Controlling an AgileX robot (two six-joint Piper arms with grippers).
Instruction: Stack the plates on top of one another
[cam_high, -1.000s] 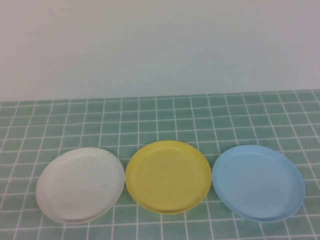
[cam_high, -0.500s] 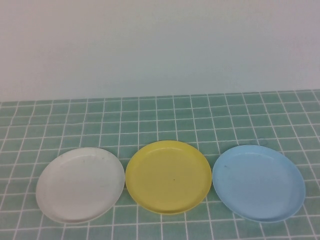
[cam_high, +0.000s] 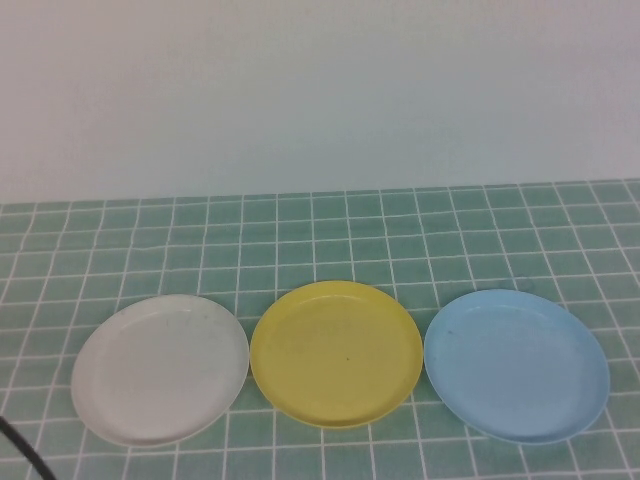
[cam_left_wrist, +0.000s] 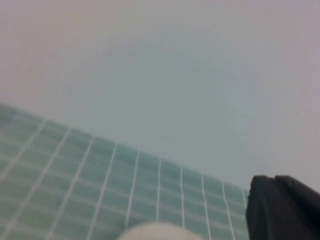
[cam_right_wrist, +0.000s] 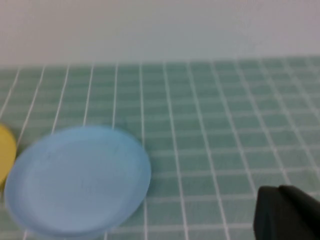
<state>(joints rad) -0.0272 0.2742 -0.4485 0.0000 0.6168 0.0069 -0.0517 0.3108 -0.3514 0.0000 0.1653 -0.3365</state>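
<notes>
- High view: white plate, yellow plate and light blue plate lie in a row on the green-tiled bench, unstacked, left to right.
- Left claw: only a dark edge shows above the bench; shut, holding nothing.
- Right claw: near the blue plate; likewise shut, holding nothing.

One white plate, one yellow plate, one light blue plate, three plates unstacked

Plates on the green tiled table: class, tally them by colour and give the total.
White plate: 1
Yellow plate: 1
Light blue plate: 1
Total: 3, side by side, none stacked.
Left gripper and right gripper: edge of wrist views.
</notes>
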